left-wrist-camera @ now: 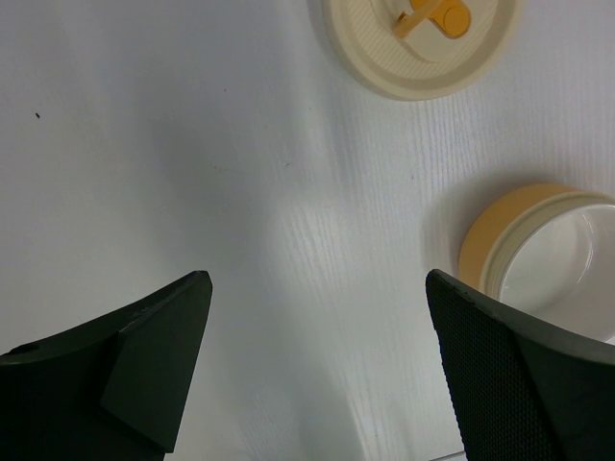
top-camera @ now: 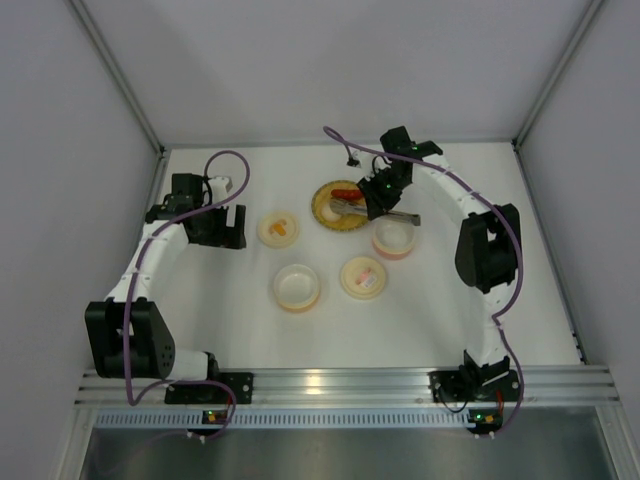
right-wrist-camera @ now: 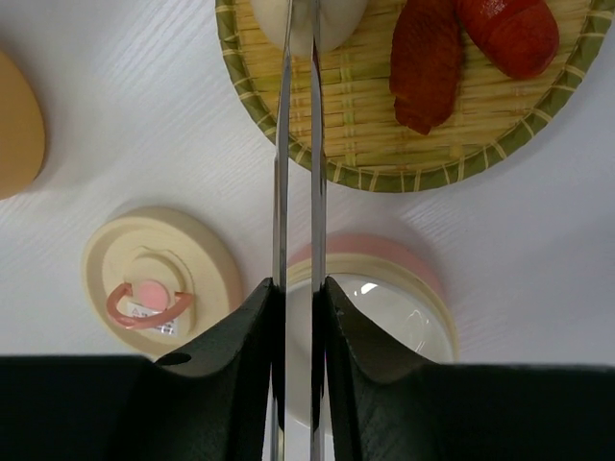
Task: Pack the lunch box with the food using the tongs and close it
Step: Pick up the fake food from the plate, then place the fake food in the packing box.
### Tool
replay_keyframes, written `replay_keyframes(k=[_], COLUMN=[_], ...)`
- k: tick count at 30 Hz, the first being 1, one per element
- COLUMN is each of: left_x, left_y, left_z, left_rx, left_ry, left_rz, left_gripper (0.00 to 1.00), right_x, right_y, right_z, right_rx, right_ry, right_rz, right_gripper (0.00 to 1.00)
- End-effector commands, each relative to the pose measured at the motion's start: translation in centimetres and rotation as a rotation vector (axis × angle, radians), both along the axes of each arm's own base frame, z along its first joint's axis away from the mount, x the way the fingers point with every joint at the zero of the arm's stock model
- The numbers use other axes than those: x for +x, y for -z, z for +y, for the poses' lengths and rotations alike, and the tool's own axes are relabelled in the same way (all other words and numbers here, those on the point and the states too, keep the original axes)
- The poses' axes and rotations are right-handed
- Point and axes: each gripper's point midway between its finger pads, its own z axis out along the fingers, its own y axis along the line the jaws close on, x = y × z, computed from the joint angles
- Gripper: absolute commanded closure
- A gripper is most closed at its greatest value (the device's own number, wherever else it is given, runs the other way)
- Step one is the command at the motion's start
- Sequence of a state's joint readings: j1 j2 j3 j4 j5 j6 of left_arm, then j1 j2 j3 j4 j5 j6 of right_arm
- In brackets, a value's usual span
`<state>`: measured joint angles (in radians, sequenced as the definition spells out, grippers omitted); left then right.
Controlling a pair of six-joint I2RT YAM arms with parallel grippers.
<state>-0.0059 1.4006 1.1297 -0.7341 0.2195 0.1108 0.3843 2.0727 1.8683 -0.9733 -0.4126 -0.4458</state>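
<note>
While my right gripper (right-wrist-camera: 298, 317) pinches the tongs (right-wrist-camera: 280, 192) with both metal arms squeezed nearly together between the fingers, I judge the step in hand is the first pick: the cream-white ball (right-wrist-camera: 341, 19).

Status:
- Tongs reach out over the woven plate (right-wrist-camera: 384, 144); their arms cross the ball at the top edge of the right wrist view. Tips are cut off there, so I can't tell whether they grip the ball or just lie on it.
- Two red sausage pieces (right-wrist-camera: 428, 62) sit on the plate, beside the ball, apart from the tongs.
- Pink-rimmed bowl (right-wrist-camera: 384, 317) sits directly under the tongs, just beside the plate rim, with nothing in it. Its lid (right-wrist-camera: 159, 279) with the pink handle lies next to it on the desk (left-wrist-camera: 192, 144).
- Left gripper (left-wrist-camera: 315, 327) hovers spread wide over bare desk, holding nothing, near the orange-rimmed bowl (left-wrist-camera: 500, 230) and the lid with the orange handle (left-wrist-camera: 423, 48).

Progress, as I read it: no food packed, both bowls uncovered, all closing left to do.

Next move calls for: hold the squeeze steady, lift straight up off the plate, then a short pull back over the pink-rimmed bowl before easing the squeeze. Ball is round and likely slippery, so any twist may roll it out.
</note>
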Motion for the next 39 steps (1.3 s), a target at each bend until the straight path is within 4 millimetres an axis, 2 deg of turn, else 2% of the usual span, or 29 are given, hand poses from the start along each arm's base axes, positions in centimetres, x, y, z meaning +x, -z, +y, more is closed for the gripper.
replay_keyframes(k=[1, 3, 8, 12, 15, 16, 20, 23, 24, 26, 28, 29, 31, 32, 34, 35, 39], left_x=[1.5, 1.5, 1.5, 1.5, 1.3, 1.3, 1.4, 1.3, 1.3, 1.3, 1.2, 1.1, 1.0, 1.0, 0.8, 0.8, 0.6], left_y=[-1.4, -1.4, -1.5, -1.5, -1.4, -1.3, -1.9, -2.2, -2.3, -2.4, -2.7, -2.8, -2.8, -3.0, -3.0, -3.0, -3.0], left_z=[0.0, 0.0, 0.0, 0.0, -0.1, 0.8, 0.7, 0.8, 1.2, 1.1, 1.4, 1.4, 1.6, 1.6, 1.6, 1.6, 1.8], left_rx=[0.004, 0.005, 0.005, 0.002, -0.002, -0.006, -0.026, -0.064, -0.075, -0.117, -0.134, -0.143, -0.145, -0.146, -0.144, -0.142, -0.130], left_ry=[0.008, 0.007, 0.007, 0.004, -0.001, -0.030, -0.037, -0.041, -0.054, -0.052, -0.061, -0.060, -0.065, -0.065, -0.065, -0.065, -0.066], left_rz=[-0.060, -0.059, -0.061, -0.059, -0.047, -0.043, -0.055, -0.055, -0.049, -0.034, -0.027, -0.025, -0.026, -0.030, -0.028, -0.029, -0.028], left_gripper=[0.02, 0.02, 0.02, 0.02, 0.02, 0.02, 0.02, 0.02, 0.02, 0.02, 0.02, 0.02, 0.02, 0.02, 0.02, 0.02, 0.02], right_x=[0.2, 0.1, 0.1, -0.1, -0.4, -0.6, -1.5, -3.4, -4.5, -6.1, -8.3, -10.1, -11.8, -13.2, -14.2, -15.7, -18.6], right_y=[-1.7, -2.1, -3.7, -5.8, -7.2, -7.5, -9.4, -10.6, -11.4, -11.1, -12.2, -12.1, -10.9, -11.5, -11.4, -11.2, -10.5], right_z=[1.2, 1.0, 0.8, 0.9, 1.1, 1.1, 1.0, 0.9, 1.0, 1.0, 1.8, 2.3, 2.6, 3.3, 3.8, 4.3, 5.5], right_rx=[0.023, 0.021, 0.033, 0.062, 0.083, 0.090, 0.115, 0.138, 0.145, 0.139, 0.149, 0.147, 0.116, 0.120, 0.103, 0.103, 0.099], right_ry=[-0.041, -0.042, -0.030, -0.027, -0.030, -0.031, -0.050, -0.092, -0.115, -0.165, -0.226, -0.261, -0.306, -0.345, -0.375, -0.410, -0.471], right_rz=[-0.056, -0.066, -0.107, -0.145, -0.166, -0.171, -0.192, -0.187, -0.195, -0.190, -0.228, -0.230, -0.229, -0.255, -0.289, -0.292, -0.289], right_gripper=[0.94, 1.00, 1.00, 1.00, 1.00, 1.00, 1.00, 1.00, 1.00, 1.00, 1.00, 1.00, 1.00, 1.00, 1.00, 1.00, 1.00])
